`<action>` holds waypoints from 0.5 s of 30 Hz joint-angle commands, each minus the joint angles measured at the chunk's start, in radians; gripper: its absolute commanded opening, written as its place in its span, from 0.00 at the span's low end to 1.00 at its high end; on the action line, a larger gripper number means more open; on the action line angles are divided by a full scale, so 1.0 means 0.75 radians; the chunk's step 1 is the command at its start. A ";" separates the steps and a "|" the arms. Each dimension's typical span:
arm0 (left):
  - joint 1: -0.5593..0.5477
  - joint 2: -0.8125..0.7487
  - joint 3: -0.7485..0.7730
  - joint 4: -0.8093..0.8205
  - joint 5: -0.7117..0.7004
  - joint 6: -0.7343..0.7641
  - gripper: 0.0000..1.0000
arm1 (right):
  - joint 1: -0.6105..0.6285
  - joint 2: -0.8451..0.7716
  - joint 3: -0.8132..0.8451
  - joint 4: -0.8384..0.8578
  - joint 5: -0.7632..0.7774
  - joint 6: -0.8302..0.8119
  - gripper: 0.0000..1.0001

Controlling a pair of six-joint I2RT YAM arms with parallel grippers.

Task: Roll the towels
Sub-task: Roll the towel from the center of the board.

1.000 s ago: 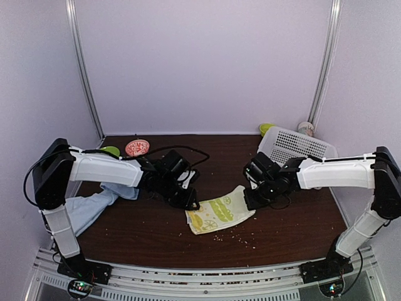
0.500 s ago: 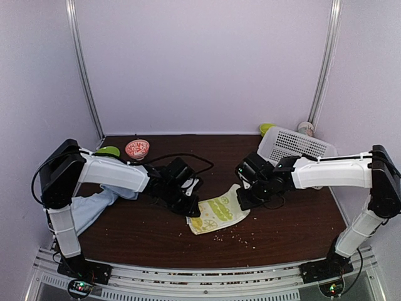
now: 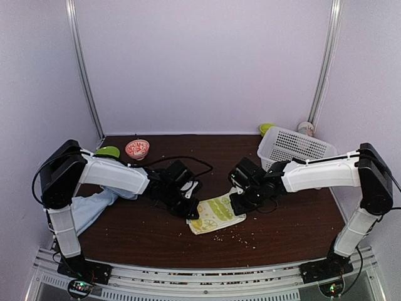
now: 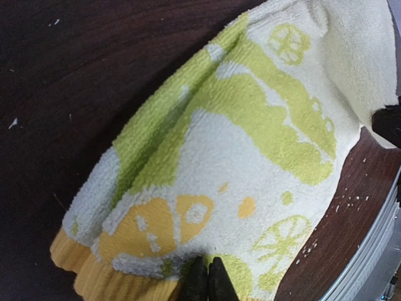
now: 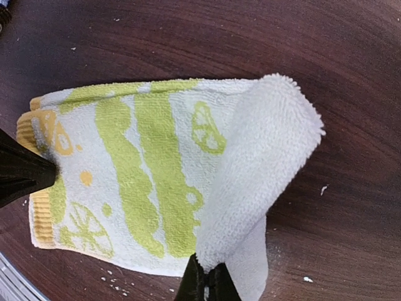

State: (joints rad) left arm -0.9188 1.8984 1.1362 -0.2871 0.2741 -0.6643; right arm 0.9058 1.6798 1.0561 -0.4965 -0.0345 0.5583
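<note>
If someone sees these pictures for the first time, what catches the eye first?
The green towel in the middle of the table stands out: the left gripper pinches its yellow-edged end, and the right gripper holds the opposite end, folded over. A blue towel lies at the table's left edge, and a white basket sits at the back right.

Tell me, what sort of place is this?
Most likely a robot test booth, not a home. A left arm and a right arm are bolted at the near edge of the table, plain walls with metal posts box it in, and a patterned towel and white basket look like props.
</note>
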 commanded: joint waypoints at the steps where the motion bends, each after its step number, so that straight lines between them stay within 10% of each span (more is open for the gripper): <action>1: -0.010 0.017 -0.019 0.033 0.015 -0.007 0.00 | 0.014 0.023 0.023 0.072 -0.053 0.034 0.00; 15: -0.010 0.022 -0.028 0.041 0.017 -0.007 0.00 | 0.039 0.113 0.044 0.150 -0.196 0.020 0.00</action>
State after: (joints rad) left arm -0.9226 1.8984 1.1294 -0.2855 0.2741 -0.6647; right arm 0.9207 1.7432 1.0637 -0.4248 -0.1276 0.5755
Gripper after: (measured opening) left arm 0.001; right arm 0.015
